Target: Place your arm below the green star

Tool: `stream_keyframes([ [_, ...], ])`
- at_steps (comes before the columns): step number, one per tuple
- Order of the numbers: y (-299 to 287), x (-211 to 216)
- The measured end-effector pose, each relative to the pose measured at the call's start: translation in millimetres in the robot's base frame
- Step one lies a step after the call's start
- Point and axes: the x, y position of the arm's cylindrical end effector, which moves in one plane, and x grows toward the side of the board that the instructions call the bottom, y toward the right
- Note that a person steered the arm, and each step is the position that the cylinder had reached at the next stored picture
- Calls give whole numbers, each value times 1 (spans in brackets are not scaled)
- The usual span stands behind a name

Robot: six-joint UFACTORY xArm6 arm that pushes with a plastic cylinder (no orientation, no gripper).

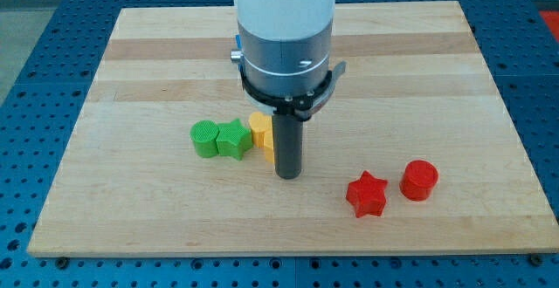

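With no fingers fitted and nothing held, my tip (287,174), at the green star's (232,140) four o'clock beside the yellow block (261,131), risks both being shoved if swept toward nine o'clock carelessly.

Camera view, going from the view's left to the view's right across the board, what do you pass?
Green cylinder → green star → yellow block → my tip, just right of and below the yellow block → red star → red cylinder.

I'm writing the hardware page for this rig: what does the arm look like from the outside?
A wide white cylindrical body tops a grey metallic band, then a black ring collar with small side lugs. Below hangs a straight dark rod ending in my tip. No cables or markings are visible.
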Motion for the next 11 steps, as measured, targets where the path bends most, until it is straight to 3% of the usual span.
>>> stream_keyframes([
  [1,0,6],
  [3,-22,79],
  [6,-19,10],
  [7,25,-12],
  [9,31,-14],
  [11,-16,41],
])
